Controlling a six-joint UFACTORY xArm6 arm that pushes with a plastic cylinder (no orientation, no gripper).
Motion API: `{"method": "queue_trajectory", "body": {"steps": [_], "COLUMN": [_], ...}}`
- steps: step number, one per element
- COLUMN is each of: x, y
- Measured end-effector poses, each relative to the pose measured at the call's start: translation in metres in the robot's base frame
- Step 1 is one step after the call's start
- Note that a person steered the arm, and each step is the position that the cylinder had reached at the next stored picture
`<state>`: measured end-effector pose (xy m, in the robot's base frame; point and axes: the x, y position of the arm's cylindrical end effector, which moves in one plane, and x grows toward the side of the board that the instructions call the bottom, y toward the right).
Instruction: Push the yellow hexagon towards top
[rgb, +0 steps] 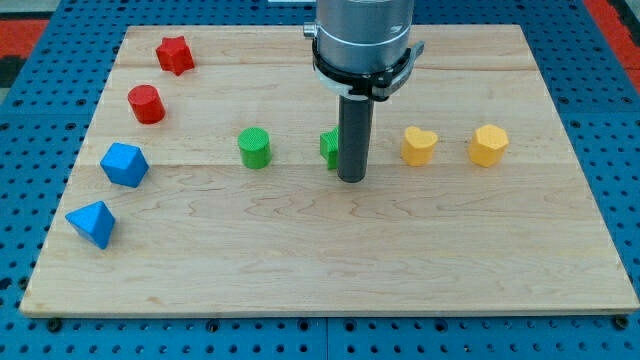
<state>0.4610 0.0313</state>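
Note:
The yellow hexagon (489, 145) lies on the wooden board (330, 260) at the view's right. A yellow heart-shaped block (419, 145) lies just to its left. My tip (350, 179) rests on the board near the middle, well to the left of both yellow blocks. The rod partly hides a green block (329, 147) right behind it, so that block's shape is unclear.
A green cylinder (254, 148) stands left of my tip. At the view's left are a red star (174, 54), a red cylinder (146, 104), a blue block (124, 164) and a blue pyramid-like block (92, 223).

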Motion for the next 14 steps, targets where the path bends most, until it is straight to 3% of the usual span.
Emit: {"method": "queue_trajectory", "body": {"steps": [1,3,5,7,8,9,10,12,14], "x": [0.0,0.044,-0.005,0.0,-0.063,-0.071,-0.05,-0.171,-0.093], "y": [0.0,0.038,0.113,0.161,0.175,0.175,0.174,0.114,0.142]}}
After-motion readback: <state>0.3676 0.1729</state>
